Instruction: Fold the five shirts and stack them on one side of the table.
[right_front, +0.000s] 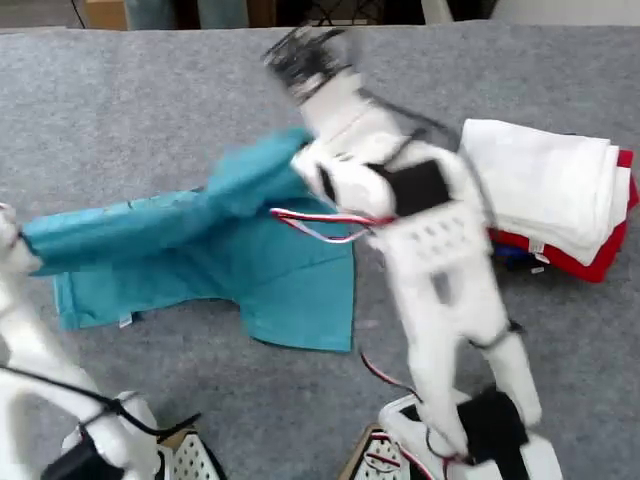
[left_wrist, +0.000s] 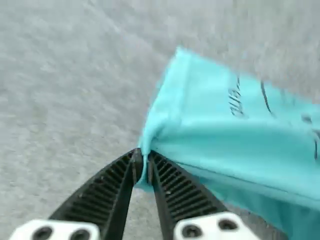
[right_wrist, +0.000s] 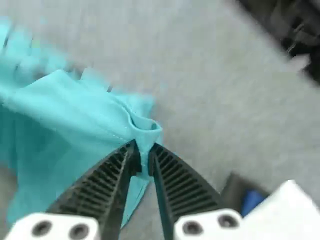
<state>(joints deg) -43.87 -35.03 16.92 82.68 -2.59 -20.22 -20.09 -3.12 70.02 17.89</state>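
A teal cotton shirt (right_front: 250, 260) is being held over the grey felt surface (right_front: 150, 90). One end is being clamped in the left fingers (left_wrist: 120, 180), the other in the right fingers (right_wrist: 112, 172), the long axis running between them.

So the loose shirt (right_front: 250, 250) is sprawled over the middle and left of the counter (right_front: 130, 90), and the folded pile (right_front: 545, 190) sits off at the right edge, a bit apart from it. At the shirt's left end the left pincer (left_wrist: 143, 159) is clamped on, while the right pincer (right_wrist: 141, 150) has its far corner, nearer the pile.
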